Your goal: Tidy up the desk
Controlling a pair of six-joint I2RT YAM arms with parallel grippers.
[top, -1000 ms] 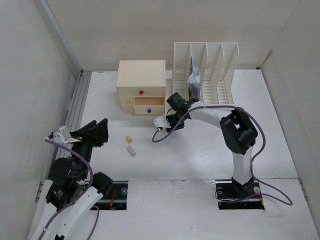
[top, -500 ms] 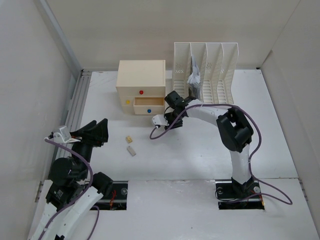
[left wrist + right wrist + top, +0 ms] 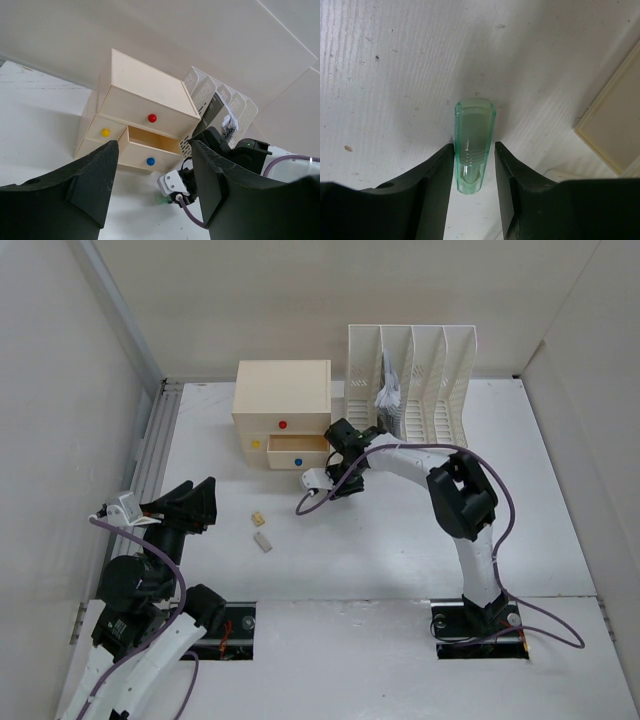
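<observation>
Beside open drawer (image 3: pixel 298 445), over desk (image 3: pixel 400 530): we see right gripper (image 3: pixel 474 152) part open around green translucent piece (image 3: pixel 474 130); left gripper (image 3: pixel 152 165) spread wide, empty. Risk, we judge: slick piece slips from narrow pinch, or clips drawer front.

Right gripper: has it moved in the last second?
Yes. In the top view the right gripper, part open around a green piece, has shifted up-left, closer to the open drawer of the drawer box.
</observation>
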